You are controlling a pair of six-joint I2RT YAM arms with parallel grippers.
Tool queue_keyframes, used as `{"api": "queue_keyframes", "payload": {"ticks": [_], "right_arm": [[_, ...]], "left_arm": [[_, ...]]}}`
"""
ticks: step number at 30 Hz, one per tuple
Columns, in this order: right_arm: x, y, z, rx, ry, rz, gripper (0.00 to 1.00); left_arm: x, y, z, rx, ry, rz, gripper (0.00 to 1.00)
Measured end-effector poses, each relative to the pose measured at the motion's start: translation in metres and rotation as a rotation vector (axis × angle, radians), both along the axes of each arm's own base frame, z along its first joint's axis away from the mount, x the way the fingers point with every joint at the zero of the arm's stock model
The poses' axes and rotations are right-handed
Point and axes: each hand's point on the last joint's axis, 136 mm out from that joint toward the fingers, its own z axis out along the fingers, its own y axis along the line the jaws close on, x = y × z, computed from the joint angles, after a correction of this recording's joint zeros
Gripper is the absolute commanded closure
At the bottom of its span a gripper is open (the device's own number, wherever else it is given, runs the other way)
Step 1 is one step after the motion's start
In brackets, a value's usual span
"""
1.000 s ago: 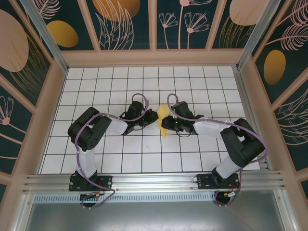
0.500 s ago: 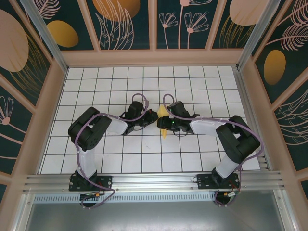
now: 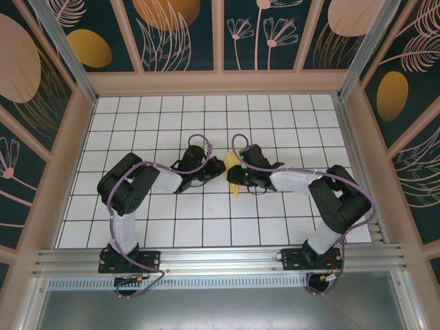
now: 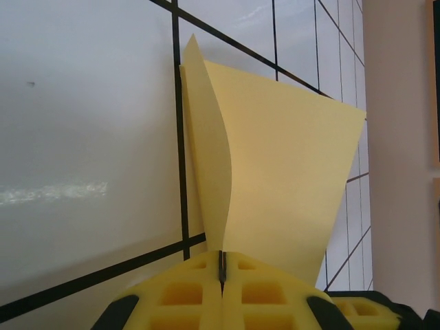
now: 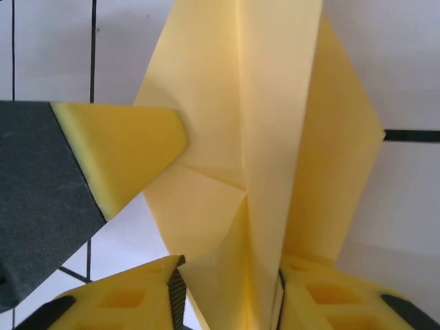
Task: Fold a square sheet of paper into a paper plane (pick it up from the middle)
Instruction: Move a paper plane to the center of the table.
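Observation:
The square sheet of paper [image 3: 234, 180] is folded into a creased yellow wedge, a rough paper plane, with its point toward the near edge. It rests on the table's middle between both grippers. My left gripper [image 3: 220, 167] is shut on one flap; in the left wrist view its pads [image 4: 199, 292] pinch the paper [image 4: 282, 172], which fans upward. My right gripper [image 3: 237, 176] straddles the centre fold [image 5: 268, 137], and the paper touches both pads [image 5: 173, 292]. The left gripper's finger [image 5: 117, 148] presses the wedge's left side.
White grid table [image 3: 206, 117] inside a low wooden frame [image 3: 220, 82] with patterned walls. The metal rail [image 3: 220, 258] carrying both arm bases runs along the near edge. Both forearms lie low, converging on the table's middle.
My right gripper moved slightly left at the paper, its jaws staying partly open around the fold. The left gripper stayed shut and still.

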Motion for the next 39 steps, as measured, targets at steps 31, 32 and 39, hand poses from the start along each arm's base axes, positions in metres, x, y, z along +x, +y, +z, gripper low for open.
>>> {"api": "queue_keyframes", "payload": {"ticks": [31,32,39], "right_arm": [[-0.001,0.007,-0.020,-0.140,0.058,-0.046,0.70],[-0.001,0.008,-0.020,-0.140,0.057,-0.043,0.70],[0.000,0.008,-0.018,-0.156,0.045,-0.046,0.78]], "left_arm": [[-0.004,0.007,-0.009,0.019,0.017,0.011,0.91],[-0.004,0.007,-0.009,0.019,0.018,0.011,0.91],[-0.004,0.008,-0.009,0.019,0.018,0.013,0.91]]}}
